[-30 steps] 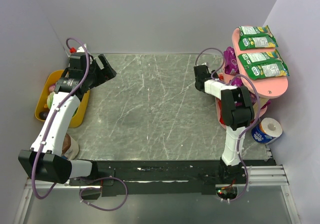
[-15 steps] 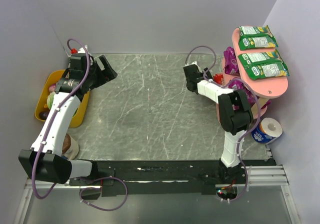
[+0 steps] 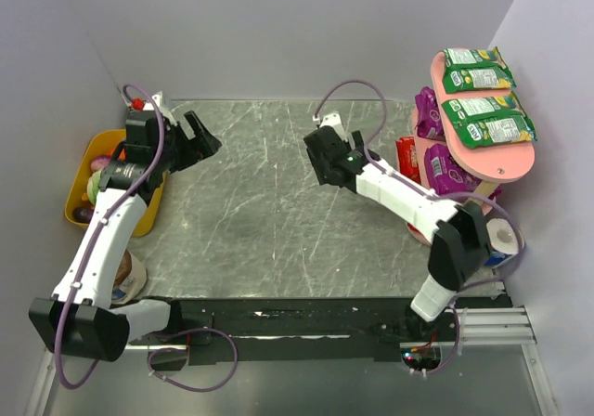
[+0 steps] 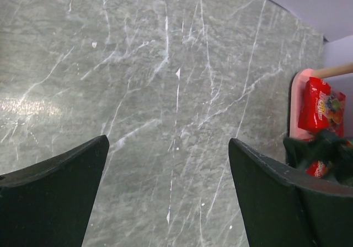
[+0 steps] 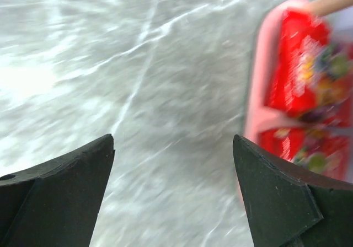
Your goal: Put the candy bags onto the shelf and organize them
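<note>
All six candy bags (image 3: pixel 487 121) lie on the shelf (image 3: pixel 512 162) at 3 o'clock: green top, purple middle, red bottom. The left claw (image 4: pixel 168 148) and right claw (image 5: pixel 174 148) are wide open, empty. The job looks done; next, arms can go home.

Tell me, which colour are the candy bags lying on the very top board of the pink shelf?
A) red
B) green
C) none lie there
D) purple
B: two green bags lie flat on the top board of the shelf, while the purple bags peek out from the tier beneath it.
</note>
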